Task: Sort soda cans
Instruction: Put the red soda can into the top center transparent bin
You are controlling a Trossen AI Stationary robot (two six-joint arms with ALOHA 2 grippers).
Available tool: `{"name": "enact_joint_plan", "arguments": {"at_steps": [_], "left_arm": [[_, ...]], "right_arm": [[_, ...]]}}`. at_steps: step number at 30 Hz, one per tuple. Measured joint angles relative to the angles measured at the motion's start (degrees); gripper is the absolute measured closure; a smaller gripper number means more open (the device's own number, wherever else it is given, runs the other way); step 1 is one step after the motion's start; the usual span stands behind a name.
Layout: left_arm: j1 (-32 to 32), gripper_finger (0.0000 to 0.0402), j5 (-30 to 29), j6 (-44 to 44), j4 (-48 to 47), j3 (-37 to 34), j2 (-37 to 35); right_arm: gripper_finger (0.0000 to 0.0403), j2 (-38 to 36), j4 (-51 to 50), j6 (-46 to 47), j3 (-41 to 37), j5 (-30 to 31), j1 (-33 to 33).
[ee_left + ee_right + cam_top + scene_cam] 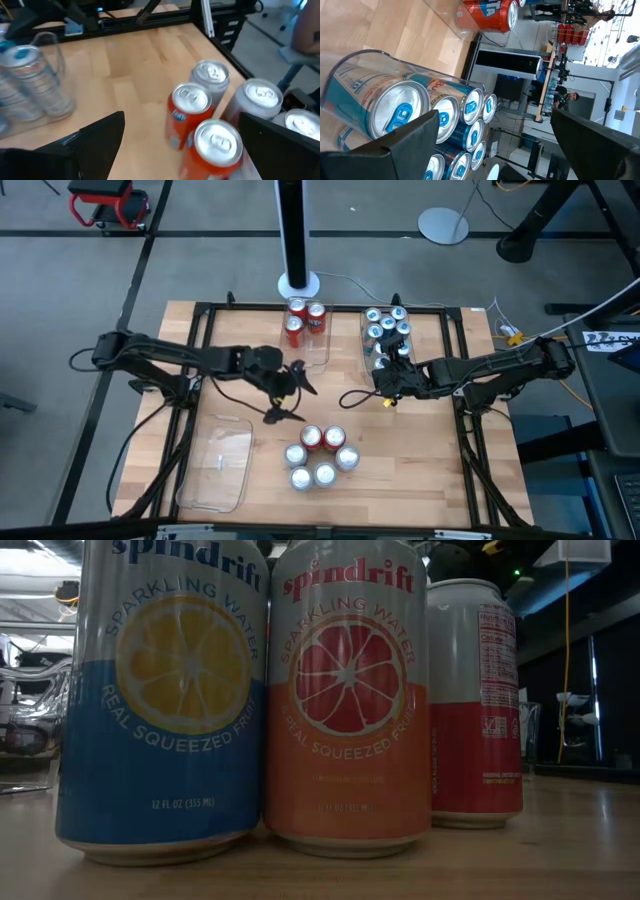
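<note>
The left gripper [290, 392] hangs over the middle of the wooden table [420, 470], and its jaws stand open with nothing between them. In the left wrist view its 2 dark fingers [95, 137] frame a group of loose cans [192, 112] that stand just in front of it.

This loose group [322, 457] is on the table near the front edge, just beyond the left gripper. It has 6 cans, all upright and close together: 2 with red bodies at the back and 4 silver-grey ones in front. In the low view 3 of these cans fill the picture: one blue can with a lemon [165, 700], one orange-red can with a grapefruit [348, 700] touching it, and one red and white can [478, 705] a little apart.

The right gripper [385, 380] is at the near end of a clear tray [366, 330] on the right side of the table. Its jaws are also open and hold nothing. This tray is filled with blue cans [388, 332] that stand upright in 2 rows; in the right wrist view their silver tops [402, 112] are seen through the clear wall.

A second clear tray [318, 355] at the back middle holds 3 red cans [303, 318] at its far end. A third clear tray [218, 465] lies at the front left of the table.
</note>
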Motion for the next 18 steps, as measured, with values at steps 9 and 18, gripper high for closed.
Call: {"name": "enact_joint_plan", "arguments": {"at_steps": [9,18], "left_arm": [[-2.21,0.0027,-1.83,-8.06,9.56,0.01,5.35],[-5.66,0.0027,-6.3,-9.17,3.75,6.62,9.61]], "right_arm": [[0.0023,0.0,0.13,0.0,0.0,0.0,0.0],[0.0023,0.02,0.36,0.0,0.0,0.0,0.0]]}}
